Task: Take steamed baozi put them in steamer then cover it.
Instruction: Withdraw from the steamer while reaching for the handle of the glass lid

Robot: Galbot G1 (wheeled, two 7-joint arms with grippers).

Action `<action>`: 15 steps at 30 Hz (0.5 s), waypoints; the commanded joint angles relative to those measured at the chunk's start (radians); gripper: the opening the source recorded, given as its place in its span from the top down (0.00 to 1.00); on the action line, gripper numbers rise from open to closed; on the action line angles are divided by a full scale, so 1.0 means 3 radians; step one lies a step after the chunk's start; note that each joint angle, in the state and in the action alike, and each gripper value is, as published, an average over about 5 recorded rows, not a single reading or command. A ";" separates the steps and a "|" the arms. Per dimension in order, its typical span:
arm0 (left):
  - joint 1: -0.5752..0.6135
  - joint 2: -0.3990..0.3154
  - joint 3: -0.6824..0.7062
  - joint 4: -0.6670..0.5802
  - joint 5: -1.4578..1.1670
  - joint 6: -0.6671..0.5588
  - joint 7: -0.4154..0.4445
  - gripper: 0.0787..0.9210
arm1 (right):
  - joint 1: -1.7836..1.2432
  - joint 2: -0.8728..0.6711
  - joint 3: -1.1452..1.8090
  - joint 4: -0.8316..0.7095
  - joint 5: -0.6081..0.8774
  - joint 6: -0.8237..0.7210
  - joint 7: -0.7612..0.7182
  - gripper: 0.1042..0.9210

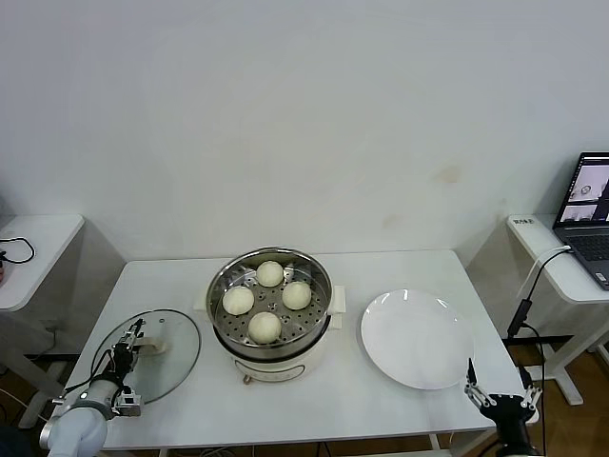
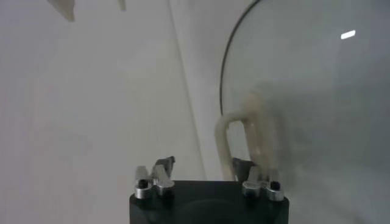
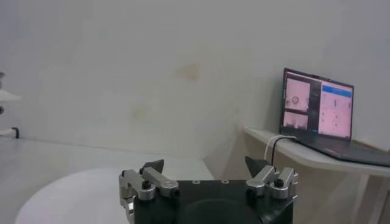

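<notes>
Left gripper (image 1: 136, 335) half-closed around the cover (image 1: 171, 367) handle; grasp unclear

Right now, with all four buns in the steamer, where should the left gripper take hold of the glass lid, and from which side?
Grip the cover by its cream bar handle at the centre, coming nearly level from the front left: the glass lies flat, leaving only the raised bar graspable. The left gripper is already there.
</notes>
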 commanded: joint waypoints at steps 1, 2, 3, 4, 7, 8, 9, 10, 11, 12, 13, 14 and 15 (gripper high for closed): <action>-0.0043 -0.0021 -0.0006 0.0160 -0.0018 -0.0029 -0.0052 0.57 | 0.0008 0.0003 -0.0019 -0.0016 -0.0027 0.0001 -0.0006 0.12; -0.0049 -0.0030 -0.0011 0.0185 -0.0024 -0.0039 -0.0073 0.60 | 0.0010 0.0003 -0.0022 -0.0020 -0.0038 0.0006 -0.0011 0.12; -0.0053 -0.0040 -0.0017 0.0206 -0.0035 -0.0049 -0.0097 0.64 | 0.0010 0.0004 -0.0025 -0.0023 -0.0047 0.0008 -0.0016 0.12; -0.0053 -0.0052 -0.0025 0.0220 -0.0049 -0.0058 -0.0124 0.68 | 0.0011 0.0005 -0.0028 -0.0025 -0.0055 0.0011 -0.0019 0.12; -0.0027 -0.0083 -0.0055 0.0204 -0.0116 -0.0074 -0.0213 0.78 | 0.0012 0.0006 -0.0041 -0.0030 -0.0055 0.0007 -0.0017 0.12; -0.0010 -0.0093 -0.0071 0.0178 -0.0141 -0.0077 -0.0243 0.81 | 0.0013 0.0006 -0.0045 -0.0033 -0.0055 0.0006 -0.0015 0.12; 0.0013 -0.0102 -0.0092 0.0147 -0.0163 -0.0080 -0.0269 0.84 | 0.0015 0.0005 -0.0049 -0.0036 -0.0055 0.0005 -0.0014 0.12; 0.0044 -0.0114 -0.0119 0.0095 -0.0188 -0.0083 -0.0297 0.87 | 0.0017 0.0004 -0.0054 -0.0039 -0.0056 0.0004 -0.0012 0.12; 0.0076 -0.0124 -0.0147 0.0037 -0.0212 -0.0085 -0.0320 0.88 | 0.0018 0.0002 -0.0060 -0.0040 -0.0057 0.0002 -0.0012 0.12; 0.0114 -0.0136 -0.0176 -0.0028 -0.0243 -0.0087 -0.0337 0.89 | 0.0019 -0.0002 -0.0066 -0.0039 -0.0059 0.0001 -0.0014 0.12; 0.0153 -0.0148 -0.0206 -0.0095 -0.0278 -0.0088 -0.0351 0.90 | 0.0019 -0.0006 -0.0071 -0.0037 -0.0064 0.0000 -0.0017 0.12; 0.0192 -0.0160 -0.0234 -0.0169 -0.0316 -0.0088 -0.0364 0.90 | 0.0019 -0.0011 -0.0077 -0.0034 -0.0072 -0.0001 -0.0023 0.12; 0.0228 -0.0170 -0.0259 -0.0228 -0.0353 -0.0088 -0.0371 0.90 | 0.0018 -0.0019 -0.0085 -0.0029 -0.0078 -0.0002 -0.0028 0.12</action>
